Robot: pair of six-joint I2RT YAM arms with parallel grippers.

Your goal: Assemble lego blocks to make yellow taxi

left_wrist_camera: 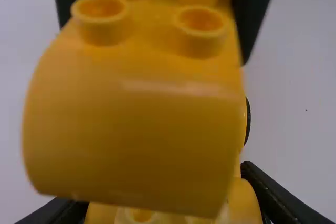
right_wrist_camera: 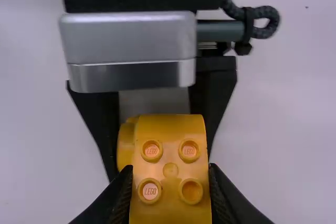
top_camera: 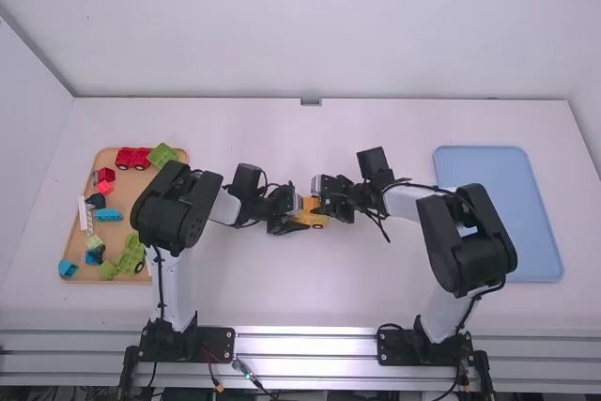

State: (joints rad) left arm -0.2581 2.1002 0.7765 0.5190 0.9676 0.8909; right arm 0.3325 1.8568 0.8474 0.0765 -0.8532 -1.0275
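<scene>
Joining pieces into the taxi seems the step in hand. Above the desk (top_camera: 282, 279), the right pincer (right_wrist_camera: 170, 169) grasps a curved yellow block (right_wrist_camera: 170, 174); the left pincer (top_camera: 297, 216), partly hidden, probably grips the wheeled yellow base (top_camera: 313, 219). Next likely calls for aligning both, then pressing squarely.

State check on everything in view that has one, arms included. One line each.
Left gripper: jaws closed on yellow base
Right gripper: jaws closed on curved block
Yellow base: held
Curved block: held, studs showing; seating on base can't be told
Tray: holding loose blocks
Red car: unheld, on tray
Blue mat: flat on table
</scene>
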